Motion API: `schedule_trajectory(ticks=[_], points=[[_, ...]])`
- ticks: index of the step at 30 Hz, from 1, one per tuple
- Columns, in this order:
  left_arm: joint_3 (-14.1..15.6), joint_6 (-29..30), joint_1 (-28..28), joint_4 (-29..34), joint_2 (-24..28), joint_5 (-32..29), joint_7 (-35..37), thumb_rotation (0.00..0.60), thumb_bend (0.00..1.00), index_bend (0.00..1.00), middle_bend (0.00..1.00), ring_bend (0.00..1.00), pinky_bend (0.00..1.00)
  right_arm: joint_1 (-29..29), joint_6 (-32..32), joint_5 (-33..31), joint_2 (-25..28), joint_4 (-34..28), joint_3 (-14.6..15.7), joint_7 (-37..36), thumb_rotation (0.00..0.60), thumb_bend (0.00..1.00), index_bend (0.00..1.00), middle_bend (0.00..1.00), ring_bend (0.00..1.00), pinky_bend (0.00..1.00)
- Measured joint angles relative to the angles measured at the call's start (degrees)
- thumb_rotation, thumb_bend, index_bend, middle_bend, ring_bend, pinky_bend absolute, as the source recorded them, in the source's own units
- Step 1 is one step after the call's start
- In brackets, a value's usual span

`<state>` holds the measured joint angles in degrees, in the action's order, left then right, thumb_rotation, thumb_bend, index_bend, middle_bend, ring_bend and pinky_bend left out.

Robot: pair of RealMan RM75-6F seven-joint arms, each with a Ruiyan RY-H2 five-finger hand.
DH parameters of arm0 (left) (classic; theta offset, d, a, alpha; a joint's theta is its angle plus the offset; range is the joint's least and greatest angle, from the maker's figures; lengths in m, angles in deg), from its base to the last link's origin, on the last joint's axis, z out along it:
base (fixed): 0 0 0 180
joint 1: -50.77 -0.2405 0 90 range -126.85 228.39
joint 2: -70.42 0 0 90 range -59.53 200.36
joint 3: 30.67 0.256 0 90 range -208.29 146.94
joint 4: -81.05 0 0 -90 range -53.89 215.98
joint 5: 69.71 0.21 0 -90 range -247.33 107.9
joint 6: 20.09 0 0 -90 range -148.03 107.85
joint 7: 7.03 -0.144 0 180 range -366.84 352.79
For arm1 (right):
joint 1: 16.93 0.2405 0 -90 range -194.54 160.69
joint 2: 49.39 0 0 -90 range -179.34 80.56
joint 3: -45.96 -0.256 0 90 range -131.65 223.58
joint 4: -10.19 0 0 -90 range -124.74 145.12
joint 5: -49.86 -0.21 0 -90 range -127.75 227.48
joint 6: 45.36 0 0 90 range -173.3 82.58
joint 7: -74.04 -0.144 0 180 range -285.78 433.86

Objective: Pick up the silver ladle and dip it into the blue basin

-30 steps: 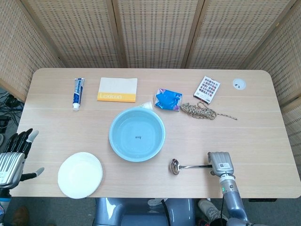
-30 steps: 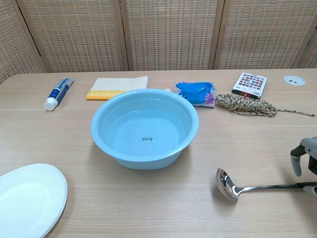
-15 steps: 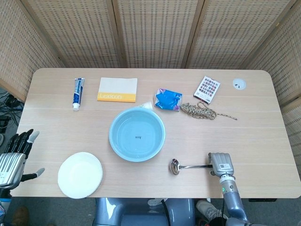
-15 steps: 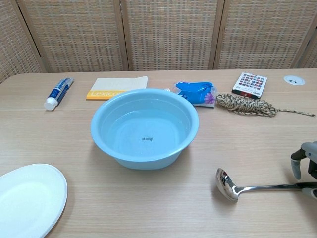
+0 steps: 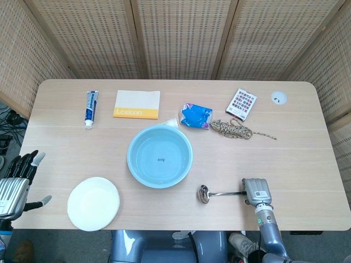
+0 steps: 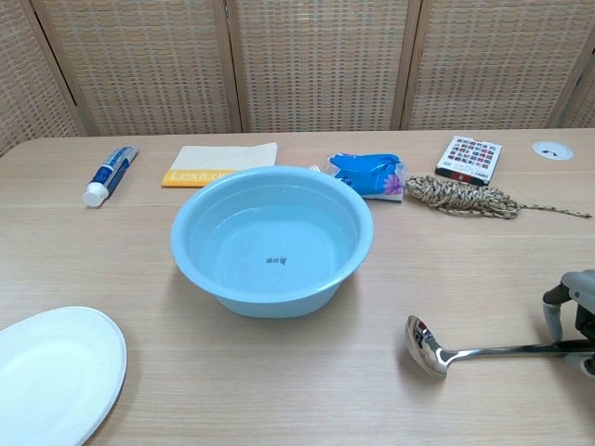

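The silver ladle (image 5: pixel 219 193) (image 6: pixel 465 351) lies flat on the table near the front edge, its bowl pointing left toward the blue basin (image 5: pixel 159 156) (image 6: pixel 271 239). The basin stands at the table's middle and looks empty. My right hand (image 5: pixel 256 191) (image 6: pixel 572 316) sits over the far end of the ladle's handle, with one finger above the handle and another below it. Its grip is hidden by the back of the hand and cut off at the chest view's edge. My left hand (image 5: pixel 16 181) hangs off the table's left front corner with fingers spread, holding nothing.
A white plate (image 5: pixel 93 203) (image 6: pixel 46 372) lies front left. Along the back lie a toothpaste tube (image 5: pixel 91 108), a yellow booklet (image 5: pixel 137 104), a blue packet (image 5: pixel 196 115), a coil of rope (image 5: pixel 233 129) and a patterned card box (image 5: pixel 241 103).
My right hand has moved down slightly over the handle end. The ladle and my left hand have not moved.
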<state>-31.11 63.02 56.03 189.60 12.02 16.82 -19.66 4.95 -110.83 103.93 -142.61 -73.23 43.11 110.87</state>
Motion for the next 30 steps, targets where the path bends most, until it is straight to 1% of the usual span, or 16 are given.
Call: schedule_trajectory(ticks=[9,14,19,21,23,30], points=[[0.0,0.0,0.0,0.0,-0.2,-0.1,-0.4,0.600,0.00,0.00,0.00,0.00,0.00,0.2,0.3,0.6,-0.7,0.6,0.0,-0.3,0.600,0.51,0.51,0.98,1.00,1.00],[0.0,0.1,0.0,0.0,-0.2,-0.2,-0.2,0.600,0.00,0.00,0.00,0.00,0.00,0.3,0.4,0.3,-1.1,0.9,0.0,0.3,0.600,0.54,0.52,0.98,1.00,1.00],[0.0,0.1,0.0,0.0,-0.1,-0.2,-0.1,0.600,0.00,0.00,0.00,0.00,0.00,0.4,0.7,-0.7,-1.1,1.2,0.0,1.2,0.600,0.63,0.61,0.98,1.00,1.00],[0.0,0.1,0.0,0.0,-0.1,-0.1,0.0,0.600,0.00,0.00,0.00,0.00,0.00,0.4,0.8,-1.0,-0.9,1.0,0.1,1.6,0.600,0.70,0.69,0.98,1.00,1.00],[0.0,0.1,0.0,0.0,-0.1,-0.1,0.0,0.600,0.00,0.00,0.00,0.00,0.00,0.4,0.9,-1.4,-0.6,0.6,0.1,1.9,0.600,0.73,0.74,0.98,1.00,1.00],[0.1,0.0,0.0,0.0,-0.1,-0.1,-0.1,0.600,0.00,0.00,0.00,0.00,0.00,0.5,1.1,-1.5,1.9,-2.7,0.2,2.0,0.600,0.73,0.78,0.98,1.00,1.00]])
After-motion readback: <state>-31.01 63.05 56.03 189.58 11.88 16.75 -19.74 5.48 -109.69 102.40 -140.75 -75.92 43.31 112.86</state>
